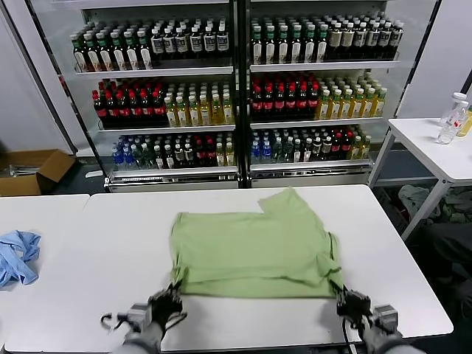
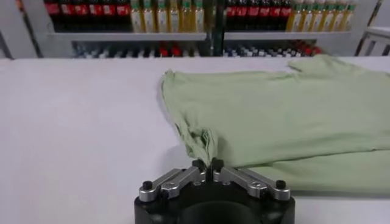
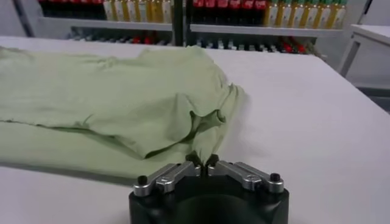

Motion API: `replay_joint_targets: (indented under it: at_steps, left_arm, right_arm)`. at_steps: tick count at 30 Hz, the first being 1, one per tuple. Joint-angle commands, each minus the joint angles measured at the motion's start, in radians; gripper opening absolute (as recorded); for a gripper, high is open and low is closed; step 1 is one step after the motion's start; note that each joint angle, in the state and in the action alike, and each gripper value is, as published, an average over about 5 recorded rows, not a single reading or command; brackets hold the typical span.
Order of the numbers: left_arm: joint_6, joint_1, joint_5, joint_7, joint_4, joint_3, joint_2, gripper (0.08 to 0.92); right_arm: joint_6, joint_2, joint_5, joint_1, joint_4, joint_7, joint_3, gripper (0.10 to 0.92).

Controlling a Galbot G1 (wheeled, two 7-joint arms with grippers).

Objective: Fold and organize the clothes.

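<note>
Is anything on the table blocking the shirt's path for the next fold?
Nothing visible. The left end effector and right end effector each pinch a near corner of the green shirt; the blue cloth lies far aside.

The left gripper (image 1: 171, 297), at lower left, and the right gripper (image 1: 345, 298), at lower right, are both pinching closed.

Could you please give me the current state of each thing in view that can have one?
Green shirt: lying on the white table, partly folded, near corners pinched and bunched.
Left gripper: shut on the shirt's near left corner.
Right gripper: shut on the shirt's near right corner.
Blue cloth: crumpled, lying apart at the table's left edge.
Cardboard box: open, on the floor.
</note>
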Motion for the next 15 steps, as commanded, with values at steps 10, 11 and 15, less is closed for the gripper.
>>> replay_joint_targets:
  at_steps: [10,11,15]
  left_arm:
    - [0.013,-0.14,-0.04,0.067,-0.121,-0.148,0.044,0.401]
    - [0.018,-0.201,-0.057,0.068,-0.07,-0.136,0.055,0.427]
    - [0.033,-0.449,-0.069,0.051,0.166,-0.056,0.085,0.566]
  right_arm:
    - [-0.083,-0.088,0.216,0.586,-0.174,0.125,-0.135,0.545]
    - [-0.097,-0.081,0.217,0.666,-0.239,0.129,-0.192,0.571]
    - [-0.14,-0.027,0.228,0.938,-0.465,0.133,-0.377,0.683]
